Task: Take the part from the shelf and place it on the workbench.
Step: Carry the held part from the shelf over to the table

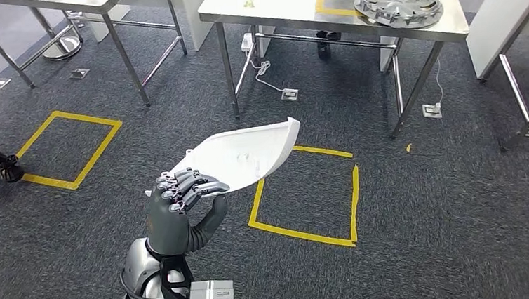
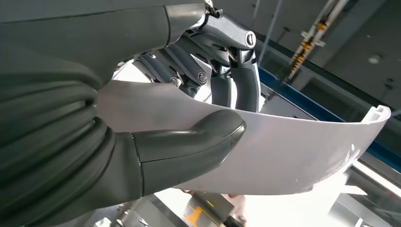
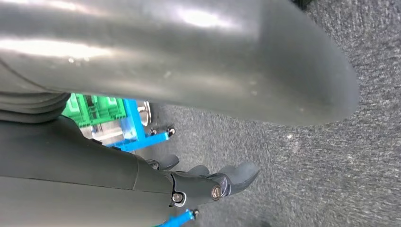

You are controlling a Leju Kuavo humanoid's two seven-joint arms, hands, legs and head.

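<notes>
One part in play: white curved part (image 1: 244, 154), held by left hand (image 1: 181, 204) at its near end, thumb (image 2: 189, 146) under, fingers (image 2: 236, 90) curled over the top face. Long axis runs up and away from the hand, forward and to its right, far tip raised. Workbench (image 1: 294, 3) lies well ahead of the hand in roughly that same direction, across open carpet; a round metal wheel cover (image 1: 398, 2) sits on its right portion. Left arm raised, forearm upright, palm turned inward. Right hand (image 3: 208, 182) hangs low by the floor, holding nothing, fingers nearly straight. Judgement: carry stage; left hand nearer, placement awaits closing on the bench.
</notes>
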